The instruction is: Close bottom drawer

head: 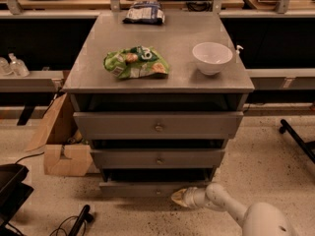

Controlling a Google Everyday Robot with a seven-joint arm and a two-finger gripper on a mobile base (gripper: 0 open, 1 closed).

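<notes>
Your hand point(180, 196) sits low against the bottom drawer point(142, 189) front, right of its knob; the gripper is closed. The drawer juts out partway, so pushing it home remains.

Cabinet top point(182, 65) holds green bag point(137, 63), bowl point(212, 58), packet point(144, 13); gripper point(178, 197) just above floor point(275, 156)

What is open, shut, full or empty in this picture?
bottom drawer: partly open, not yet shut.
top drawer: cannot tell if fully shut.
middle drawer: cannot tell either.
gripper: low near the floor, by the bottom drawer's front.
white bowl: upright, empty.
green bag: lying flat on the cabinet top.
</notes>
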